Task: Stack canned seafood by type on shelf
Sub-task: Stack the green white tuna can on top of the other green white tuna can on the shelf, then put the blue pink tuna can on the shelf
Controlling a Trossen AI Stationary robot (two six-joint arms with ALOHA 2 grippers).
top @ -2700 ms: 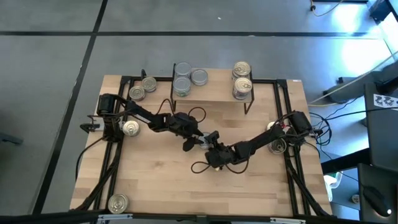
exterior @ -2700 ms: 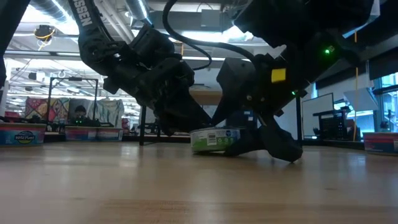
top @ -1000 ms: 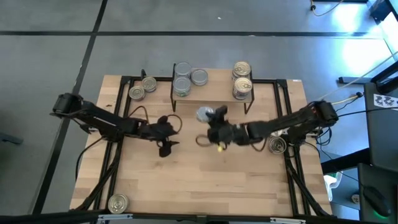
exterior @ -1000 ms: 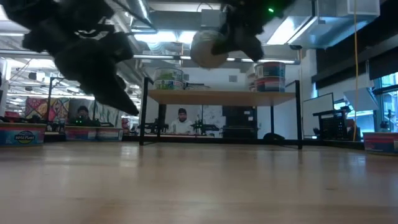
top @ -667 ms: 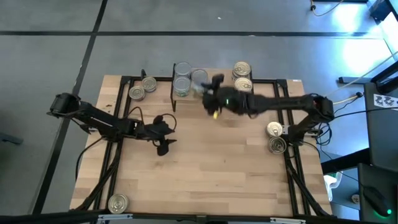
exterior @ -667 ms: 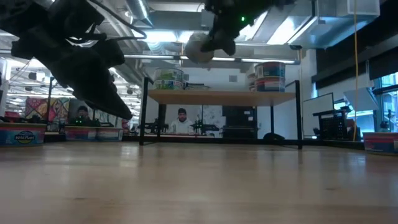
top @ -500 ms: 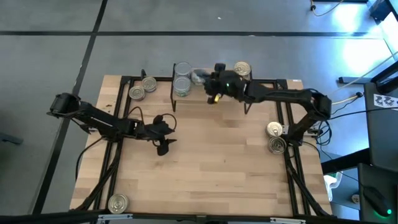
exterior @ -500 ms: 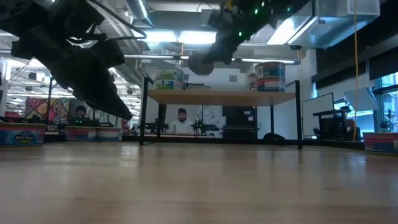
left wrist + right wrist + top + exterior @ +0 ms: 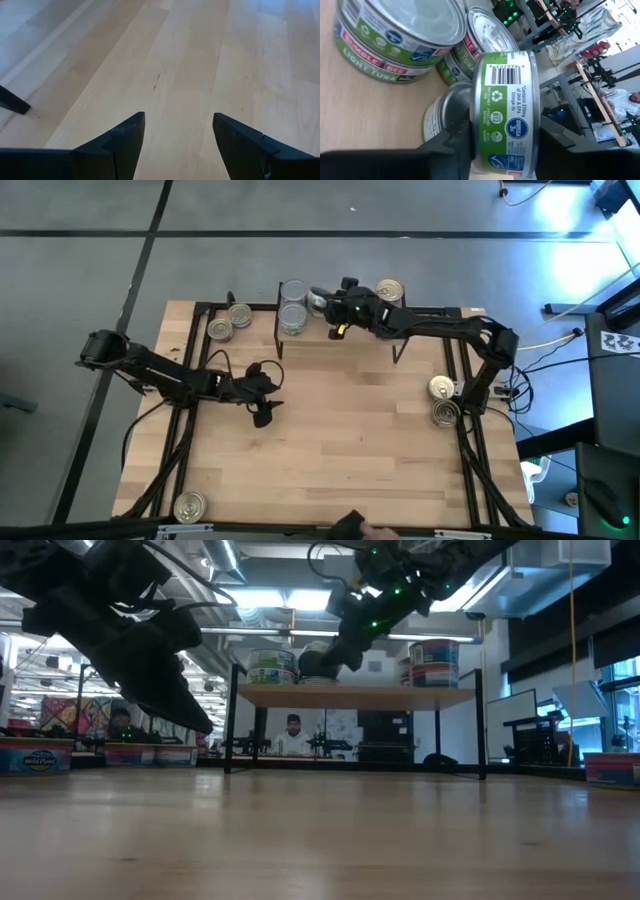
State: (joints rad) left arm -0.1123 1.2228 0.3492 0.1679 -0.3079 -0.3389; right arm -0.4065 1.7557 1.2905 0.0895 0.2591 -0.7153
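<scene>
Carrying a green tin [image 9: 504,116] clamped in my right tool [image 9: 322,301], I reached the shelf [image 9: 350,330]; stacking it squarely seemed next.

This is a robotics lab or workshop in a large open industrial hall. At the centre of the high view a light-wood table top [image 9: 330,450] on a black metal frame stands on a grey concrete floor [image 9: 80,290] crossed by dark lines, with loose cables [image 9: 560,350] at the right edge. Across the middle of the low view, bright ceiling strip lights [image 9: 300,600] and exposed silver ducts [image 9: 225,560] hang above benches with black monitors [image 9: 525,740], where a seated person [image 9: 292,730] works.
</scene>
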